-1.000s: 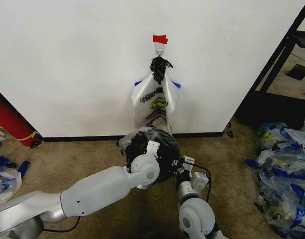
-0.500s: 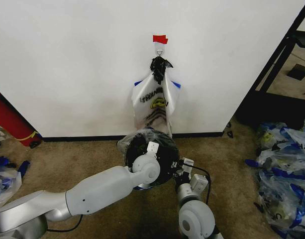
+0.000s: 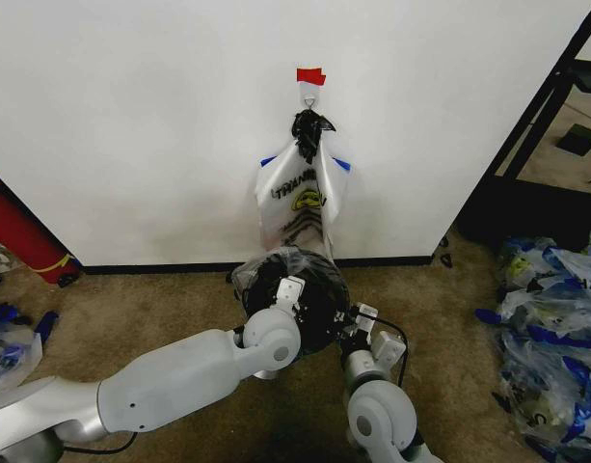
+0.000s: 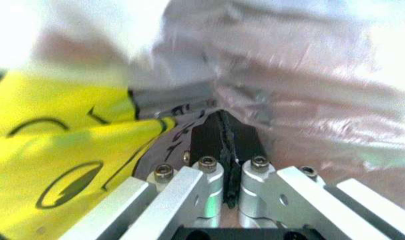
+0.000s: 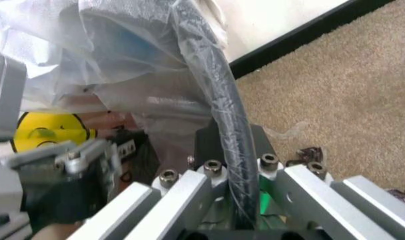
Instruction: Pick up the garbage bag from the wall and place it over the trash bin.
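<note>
Slightly lower in the head view than before, the left arm reaches over the trash bin (image 3: 293,294) at centre. Left wrist view: left gripper (image 4: 224,145) clenched on the garbage bag (image 4: 69,165). Right wrist view: right gripper (image 5: 236,150) pinching bag film over the bin rim.

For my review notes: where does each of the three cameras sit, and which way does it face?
Head view: from the head, looking down at the wall, trash bin, both arms.
Left wrist view: on the left arm, along its shut left tool pinching the garbage bag.
Right wrist view: on the right arm, along its right tool gripping the bagged rim, carpet beyond.
Shared: the garbage bag.
</note>
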Controlling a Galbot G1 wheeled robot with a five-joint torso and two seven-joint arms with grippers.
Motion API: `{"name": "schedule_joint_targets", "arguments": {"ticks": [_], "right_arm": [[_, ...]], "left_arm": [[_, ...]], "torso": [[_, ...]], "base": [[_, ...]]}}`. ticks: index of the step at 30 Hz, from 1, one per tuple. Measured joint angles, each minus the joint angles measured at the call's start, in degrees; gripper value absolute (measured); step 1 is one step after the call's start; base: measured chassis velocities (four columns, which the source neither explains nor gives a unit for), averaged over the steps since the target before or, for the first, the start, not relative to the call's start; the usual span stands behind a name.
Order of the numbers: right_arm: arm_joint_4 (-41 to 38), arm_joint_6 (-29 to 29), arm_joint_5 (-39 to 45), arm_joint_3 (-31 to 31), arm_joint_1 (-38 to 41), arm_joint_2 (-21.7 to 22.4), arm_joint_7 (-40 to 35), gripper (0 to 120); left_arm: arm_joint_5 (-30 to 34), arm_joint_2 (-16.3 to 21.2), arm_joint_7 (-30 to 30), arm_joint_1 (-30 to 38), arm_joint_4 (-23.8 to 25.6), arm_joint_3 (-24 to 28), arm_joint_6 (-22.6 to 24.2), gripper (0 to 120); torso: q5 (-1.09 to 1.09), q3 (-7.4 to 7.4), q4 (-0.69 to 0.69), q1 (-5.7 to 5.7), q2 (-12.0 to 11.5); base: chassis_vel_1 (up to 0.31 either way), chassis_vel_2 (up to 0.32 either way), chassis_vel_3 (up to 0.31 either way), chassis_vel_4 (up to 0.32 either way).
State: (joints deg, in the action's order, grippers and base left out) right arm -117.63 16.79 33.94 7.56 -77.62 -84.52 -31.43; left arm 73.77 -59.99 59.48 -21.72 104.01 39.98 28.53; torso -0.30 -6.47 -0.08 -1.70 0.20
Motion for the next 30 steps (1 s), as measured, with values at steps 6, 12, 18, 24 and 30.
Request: {"name": "schedule_joint_targets", "arguments": {"ticks": [6, 12, 18, 24, 30], "right_arm": [[-0.04, -0.01, -0.01, 0.22, -0.18, -0.08, 0.02, 0], [-0.20, -0.06, -0.06, 0.14, -0.38, -0.31, 0.06, 0], [-0.52, -0.06, 0.40, -0.06, -0.46, -0.26, 0.07, 0], [-0.87, 0.05, 1.22, -0.06, -0.64, -0.12, 0.05, 0], [-1.36, 0.53, 1.73, -0.41, -1.23, 0.02, 0.09, 0]], "left_arm": [[-0.29, -1.37, 0.34, 0.10, -0.64, 0.08, -0.84, 0], [-0.77, -3.26, 0.41, 0.11, -3.18, 0.40, -1.06, 0], [-1.31, -4.82, 0.31, 0.00, -6.54, 0.69, -1.06, 0], [-1.81, -4.84, 0.00, -0.20, -8.20, 0.71, -1.23, 0], [-2.44, -4.64, -0.65, -0.40, -9.17, 0.41, -1.72, 0]], "torso": [[0.00, 0.00, 0.01, 0.00, 0.00], [0.01, 0.00, 0.01, 0.00, 0.00], [0.00, 0.00, 0.01, 0.00, 0.00], [0.01, 0.00, 0.01, 0.00, 0.00], [0.00, 0.00, 0.01, 0.00, 0.00]], "base": [[0.000, 0.000, 0.000, 0.000], [0.000, 0.000, 0.000, 0.000], [0.000, 0.000, 0.000, 0.000], [0.000, 0.000, 0.000, 0.000], [0.000, 0.000, 0.000, 0.000]]}}
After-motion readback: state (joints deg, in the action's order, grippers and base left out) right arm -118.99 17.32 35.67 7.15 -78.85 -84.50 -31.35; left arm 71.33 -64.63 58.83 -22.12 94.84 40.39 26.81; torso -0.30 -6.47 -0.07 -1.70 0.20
